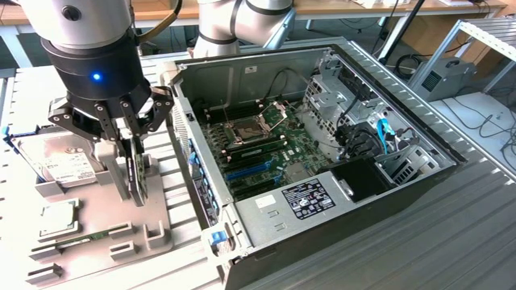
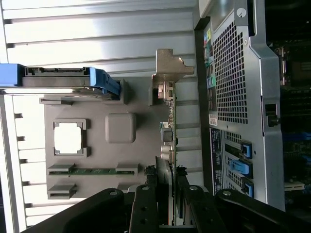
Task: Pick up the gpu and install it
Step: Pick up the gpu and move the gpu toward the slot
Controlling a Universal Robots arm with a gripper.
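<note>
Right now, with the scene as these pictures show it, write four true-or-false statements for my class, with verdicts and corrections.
1. The claw is clamped on the gpu, which stands on edge. True.
2. The gpu is seated in the motherboard. False: it is outside the computer case, over the grey holder tray.
3. The computer case is open, with its motherboard exposed. True.
4. The hard drive lies inside the case. False: it rests on the grey tray.
</note>
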